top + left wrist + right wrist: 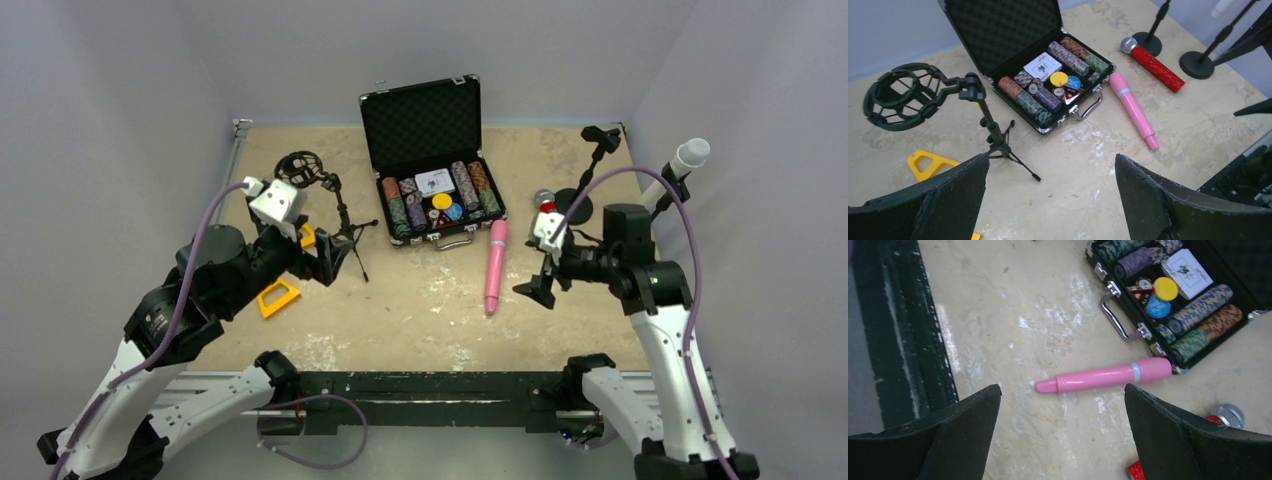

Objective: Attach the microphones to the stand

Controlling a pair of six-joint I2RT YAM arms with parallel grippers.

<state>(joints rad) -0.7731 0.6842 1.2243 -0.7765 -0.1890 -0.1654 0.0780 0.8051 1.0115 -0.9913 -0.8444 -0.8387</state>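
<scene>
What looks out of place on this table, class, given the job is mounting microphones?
An open poker-chip case stands mid-table, unrelated to the job. The pink microphone and red microphone lie flat on the table, not mounted.

The left arm [215, 272] and right arm [640, 272] share white lower shells and black joints. Just behind each arm's fingers sits a white boxy camera block [278, 203], from which a purple cable [695, 290] loops back. The left fingers [933, 205] and right fingers [1193, 435] are broad, matte-black, rough-grained wedges.
</scene>
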